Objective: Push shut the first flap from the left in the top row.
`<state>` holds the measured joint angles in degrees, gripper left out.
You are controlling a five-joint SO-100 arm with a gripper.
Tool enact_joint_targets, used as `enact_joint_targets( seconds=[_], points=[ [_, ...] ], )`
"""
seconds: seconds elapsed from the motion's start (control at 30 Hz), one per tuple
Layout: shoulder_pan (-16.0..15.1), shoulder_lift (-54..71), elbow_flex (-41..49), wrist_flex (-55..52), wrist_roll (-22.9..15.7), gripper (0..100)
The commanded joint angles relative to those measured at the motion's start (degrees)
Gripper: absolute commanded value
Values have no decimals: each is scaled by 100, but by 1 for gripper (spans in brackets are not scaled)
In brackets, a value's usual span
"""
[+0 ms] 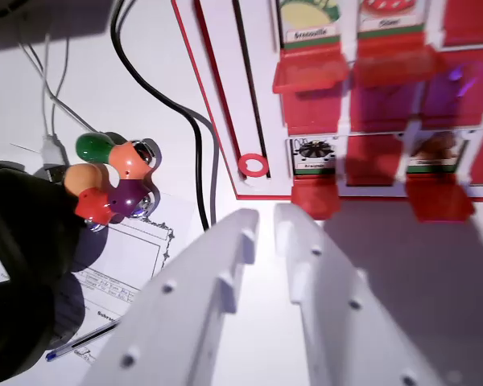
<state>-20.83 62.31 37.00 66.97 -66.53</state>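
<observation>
The white gripper (pixel 266 221) is seen from behind, its two jaws reaching up from the lower edge with only a narrow gap between them — nothing is held. It is poised over bare table, just short of the flap board (pixel 217 80). Beyond the tips, slightly toward the wrist view's right, the leftmost upper red flap (pixel 310 72) is raised open.

A multicoloured toy (pixel 113 181) of rounded green, orange, red and purple lobes lies on the white desk (pixel 145 72), its lower edge over a printed sheet (pixel 125 265). A blue pen (pixel 80 342) lies on that sheet. Black cables (pixel 197 153) curve down past the toy's right; thin white wires (pixel 44 88) run at the left, ending in a white plug (pixel 52 149).
</observation>
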Motion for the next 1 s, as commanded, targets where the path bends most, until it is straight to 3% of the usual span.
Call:
enact_joint_targets(
  seconds=[0.0,0.47,0.97],
  points=[
    [-53,-105,-782,-114,35,2],
    [9,-1547,-1960,-483,105,2],
    [105,-2215,-2303,-1151,79,2]
  ],
)
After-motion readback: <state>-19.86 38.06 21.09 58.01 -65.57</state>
